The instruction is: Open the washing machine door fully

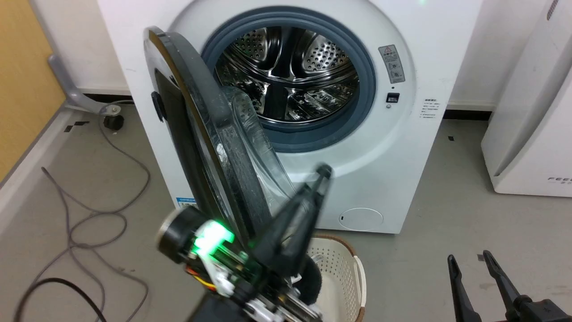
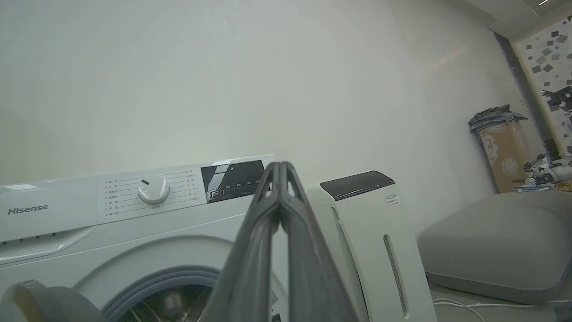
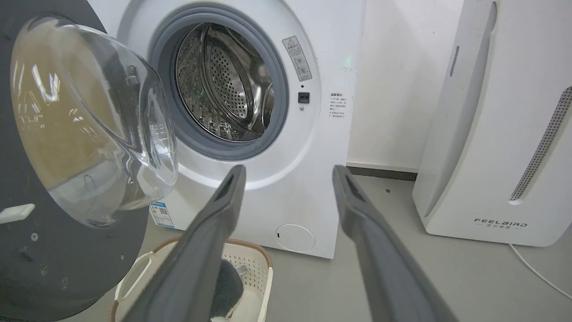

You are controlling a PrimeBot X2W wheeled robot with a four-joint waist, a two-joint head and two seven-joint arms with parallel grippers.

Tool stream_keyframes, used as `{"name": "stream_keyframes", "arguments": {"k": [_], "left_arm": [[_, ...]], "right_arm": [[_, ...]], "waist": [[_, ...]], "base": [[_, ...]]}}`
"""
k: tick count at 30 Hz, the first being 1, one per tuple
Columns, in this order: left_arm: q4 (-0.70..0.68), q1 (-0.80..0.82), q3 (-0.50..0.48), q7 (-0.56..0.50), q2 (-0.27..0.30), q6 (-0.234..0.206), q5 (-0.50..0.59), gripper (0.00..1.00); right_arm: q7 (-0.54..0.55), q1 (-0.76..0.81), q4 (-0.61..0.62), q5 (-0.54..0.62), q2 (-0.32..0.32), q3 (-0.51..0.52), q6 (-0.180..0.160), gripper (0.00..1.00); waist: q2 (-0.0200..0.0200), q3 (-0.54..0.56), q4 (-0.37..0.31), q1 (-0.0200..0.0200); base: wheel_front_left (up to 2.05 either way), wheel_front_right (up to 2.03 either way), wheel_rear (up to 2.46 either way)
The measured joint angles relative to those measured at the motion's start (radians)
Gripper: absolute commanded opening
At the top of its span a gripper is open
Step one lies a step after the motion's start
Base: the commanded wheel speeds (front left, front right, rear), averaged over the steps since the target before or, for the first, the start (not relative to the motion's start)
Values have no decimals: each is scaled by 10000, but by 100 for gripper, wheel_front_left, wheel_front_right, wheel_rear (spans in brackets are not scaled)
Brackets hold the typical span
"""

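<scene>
Washing machine door (image 1: 178,129), just one, stands wide open at the left middle of the head view. Its edge faces the camera, and its glass bowl (image 1: 254,134) bulges toward the one washing machine (image 1: 384,147). One white basket (image 1: 344,268) sits low in the middle, half hidden. There are two grippers. The left gripper (image 1: 322,172) is blurry at the lower middle beside the glass, its two fingers pressed together on nothing. I cannot tell if it touches the glass. The right gripper (image 1: 469,261), lower right, has its two fingers spread apart, and the bottom edge cuts it off.
</scene>
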State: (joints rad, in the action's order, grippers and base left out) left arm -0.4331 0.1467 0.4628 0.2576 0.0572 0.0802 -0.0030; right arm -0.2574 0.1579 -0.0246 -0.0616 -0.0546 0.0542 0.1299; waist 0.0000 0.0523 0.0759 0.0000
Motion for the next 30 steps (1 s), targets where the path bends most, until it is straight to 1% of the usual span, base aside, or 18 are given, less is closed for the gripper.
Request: {"name": "stream_keyframes", "arguments": {"k": [10, 14, 16, 20, 24, 30], "left_arm": [[1248, -749, 1411, 0, 27, 199, -105, 0], [1990, -961, 1732, 0, 67, 247, -109, 0], [2497, -1088, 1735, -2, 77, 234, -201, 0], [3208, -1193, 1639, 0, 86, 56, -374, 0], [3776, -1210, 1279, -2, 69, -180, -568, 0], [4458, -1243, 811, 0, 65, -378, -723, 0]], "right_arm": [[0, -1, -35, -27, 0, -23, 0, 100], [0, -1, -77, -29, 0, -17, 0, 100], [0, -3, -100, -31, 0, -29, 0, 100], [0, -5, -148, -79, 0, -35, 0, 100], [0, -6, -184, -88, 0, -2, 0, 100], [0, -8, -247, -90, 0, 15, 0, 100]], "waist": [[0, -36, 227, 0], [0, -83, 276, 1], [0, -100, 283, 1], [0, -141, 255, 1], [0, -182, 250, 1], [0, -230, 291, 1]], "base": [[0, 0, 0], [0, 0, 0], [0, 0, 0], [0, 0, 0], [0, 0, 0], [0, 0, 0]]}}
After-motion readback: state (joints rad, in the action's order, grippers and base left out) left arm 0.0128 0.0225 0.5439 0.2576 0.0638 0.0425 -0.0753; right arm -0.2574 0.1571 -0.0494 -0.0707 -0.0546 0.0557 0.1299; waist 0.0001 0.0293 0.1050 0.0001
